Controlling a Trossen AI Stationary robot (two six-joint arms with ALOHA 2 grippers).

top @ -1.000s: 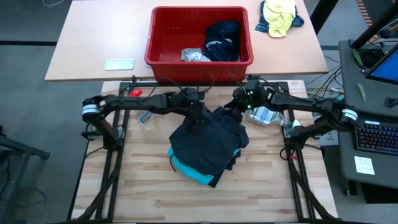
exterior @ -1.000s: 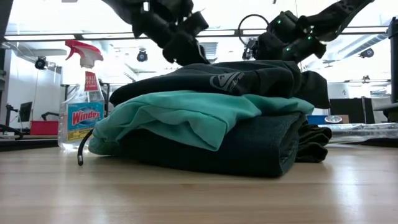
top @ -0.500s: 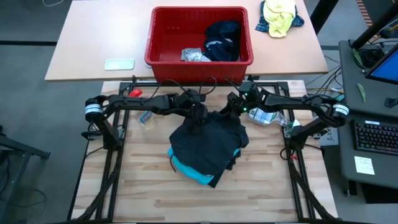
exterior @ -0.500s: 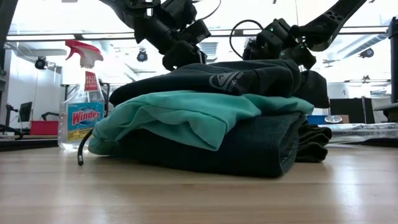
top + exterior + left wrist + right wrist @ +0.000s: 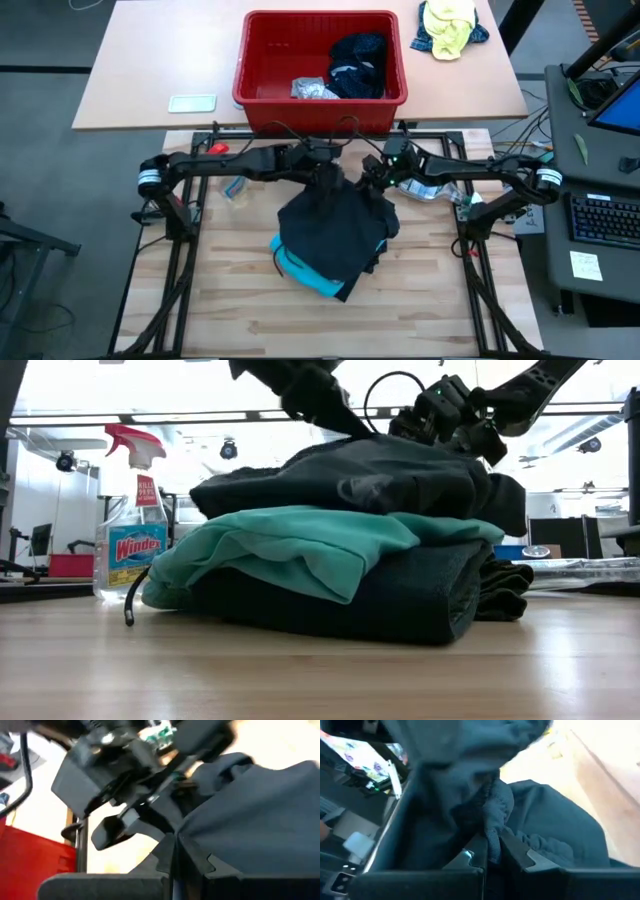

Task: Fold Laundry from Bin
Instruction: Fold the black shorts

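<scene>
Your left gripper (image 5: 326, 182) and right gripper (image 5: 372, 183) are both clenched on the far edge of the black garment (image 5: 335, 225), which tops the folded pile (image 5: 330, 575) at the centre of the high view. The edge is lifted. A turquoise shirt (image 5: 300, 545) lies just beneath it. The bin (image 5: 262, 60) sits at top centre, with dark laundry (image 5: 358, 62) inside.

The spray bottle (image 5: 128, 525) left of the garment stack (image 5: 350, 550) carries a blue label reading "Windex"; the red label above it legibly reads "KILLS".
</scene>
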